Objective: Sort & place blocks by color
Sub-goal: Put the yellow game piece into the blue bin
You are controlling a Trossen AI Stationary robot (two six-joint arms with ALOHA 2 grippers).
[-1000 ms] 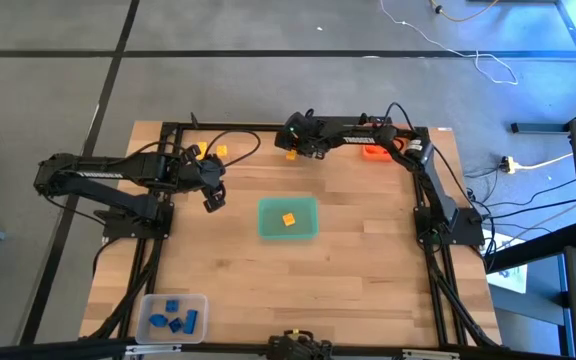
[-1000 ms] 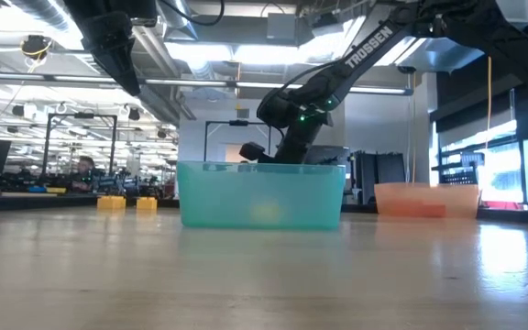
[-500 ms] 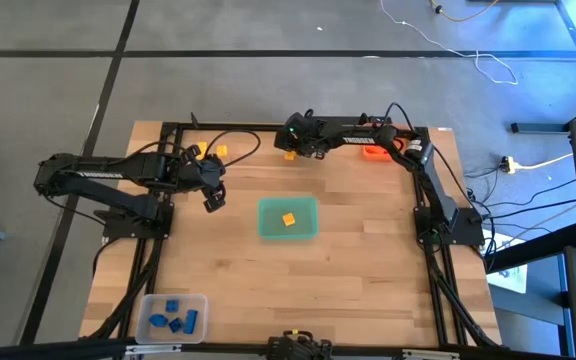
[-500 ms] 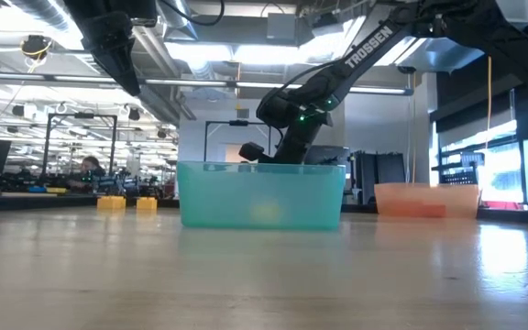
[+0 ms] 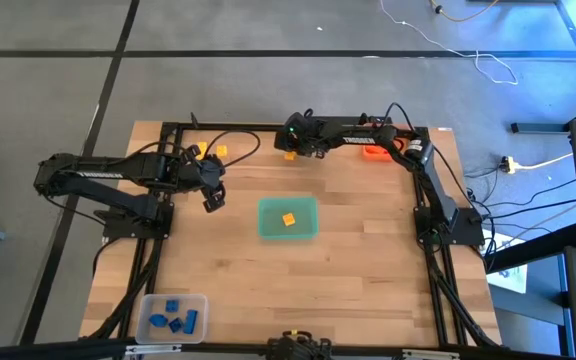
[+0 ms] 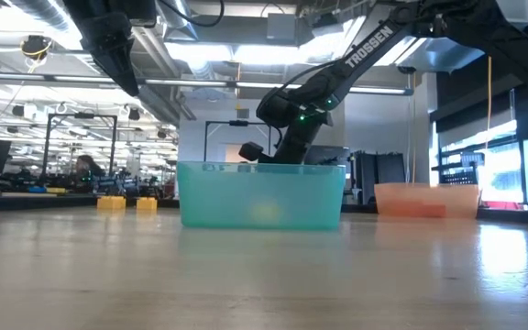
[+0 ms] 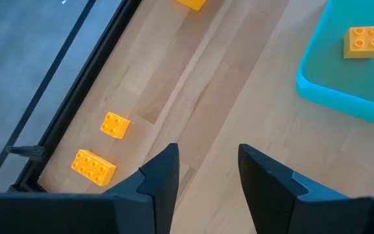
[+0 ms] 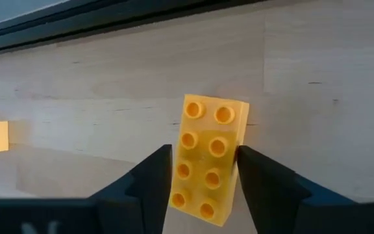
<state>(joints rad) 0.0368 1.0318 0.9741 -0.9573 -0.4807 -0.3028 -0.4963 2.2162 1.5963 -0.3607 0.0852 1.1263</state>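
Right gripper (image 8: 203, 170) around studded yellow brick (image 8: 209, 158)

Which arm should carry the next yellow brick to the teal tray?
Right. The right claw already straddles a long yellow plastic brick at the table's far edge. The left claw is open and empty, above bare wood beside the teal plastic tray.

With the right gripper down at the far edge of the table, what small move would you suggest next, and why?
Probably close the fingers: the right gripper has its fingers on either side of the yellow eight-stud plastic brick, which is not yet gripped, and the teal plastic tray already holds one yellow brick.
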